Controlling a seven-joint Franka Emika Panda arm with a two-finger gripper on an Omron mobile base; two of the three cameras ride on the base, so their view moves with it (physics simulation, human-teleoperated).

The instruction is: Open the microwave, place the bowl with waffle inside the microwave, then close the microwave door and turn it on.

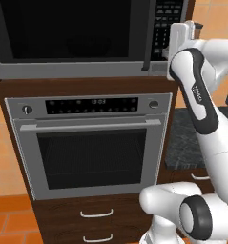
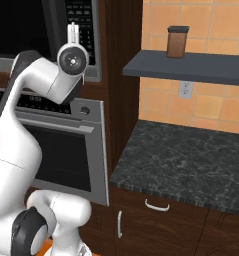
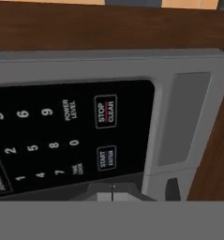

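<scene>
- Hand view: the keypad (image 3: 71,136) of the microwave (image 3: 188,122) lies across the left and centre of the frame, rolled sideways, with a START button (image 3: 106,157) low at centre and a STOP/CLEAR button (image 3: 105,111) just above it.
- The gripper (image 3: 112,193) sits at the bottom centre, its fingers pressed together with nothing between them, the tip just under START and very near the panel; whether it touches I cannot tell.
- In the left base view the microwave (image 1: 72,35) spans the upper part of the frame, with dark glass, grey trim below and a vertical black handle (image 1: 148,35) right of the glass. The door (image 1: 63,28) looks shut and flush.
- Something dim shows behind the glass; I cannot tell whether it is the bowl.
- Judgement: this looks like the last step, pressing START. The two buttons sit close together, so a small drift up the frame could land on STOP/CLEAR, and a drift sideways could hit a digit.
- A push that is too shallow would not trigger the button; a slanted push could skid off its edge.
- Below the microwave, in the middle of the left base view, is the oven (image 1: 91,147), with drawers (image 1: 96,214) under it.
- In the right base view a counter (image 2: 191,165) fills the lower right, and a brown jar (image 2: 177,41) stands on a shelf (image 2: 191,67) at upper right.
</scene>
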